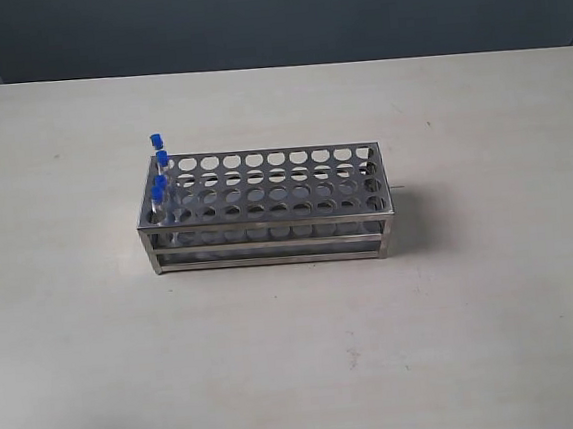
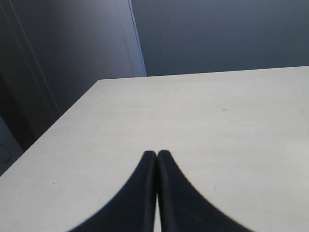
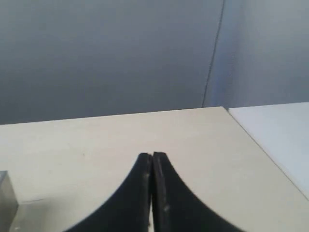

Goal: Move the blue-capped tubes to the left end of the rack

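The four blue tubes [image 1: 160, 181] stand at the left end of the rack [image 1: 269, 244] on the desk [image 1: 478, 338], so the job looks done, and the left claw [image 2: 156, 153] and right claw [image 3: 151, 155] are clenched on nothing.
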You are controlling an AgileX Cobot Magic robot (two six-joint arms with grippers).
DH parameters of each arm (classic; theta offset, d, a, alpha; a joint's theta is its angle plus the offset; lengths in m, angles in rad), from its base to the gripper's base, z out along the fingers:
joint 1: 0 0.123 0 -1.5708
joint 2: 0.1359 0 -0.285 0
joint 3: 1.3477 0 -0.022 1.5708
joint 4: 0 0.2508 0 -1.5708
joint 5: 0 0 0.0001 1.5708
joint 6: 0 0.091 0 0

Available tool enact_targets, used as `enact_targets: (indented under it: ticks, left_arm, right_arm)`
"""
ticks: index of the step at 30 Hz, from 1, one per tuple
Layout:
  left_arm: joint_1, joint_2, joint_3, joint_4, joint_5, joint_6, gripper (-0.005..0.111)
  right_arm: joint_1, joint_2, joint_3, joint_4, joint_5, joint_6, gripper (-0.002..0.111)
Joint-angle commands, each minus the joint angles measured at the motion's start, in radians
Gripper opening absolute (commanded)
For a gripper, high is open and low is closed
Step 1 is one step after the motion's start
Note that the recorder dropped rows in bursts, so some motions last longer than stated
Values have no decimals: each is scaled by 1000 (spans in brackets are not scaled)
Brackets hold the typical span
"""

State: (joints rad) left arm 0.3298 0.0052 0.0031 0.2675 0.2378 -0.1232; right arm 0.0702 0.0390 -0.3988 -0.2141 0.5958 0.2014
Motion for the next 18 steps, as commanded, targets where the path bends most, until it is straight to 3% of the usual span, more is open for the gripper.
enact_targets:
  ticks: [1,18]
  left_arm:
    - [-3,-5,-3,3,-5,-4,1]
    - [-3,-5,-3,3,-5,-4,1]
  right_arm:
    - [-70,-39,55,28,-23,1,0]
    - [-70,-39,399,69,-253,9,0]
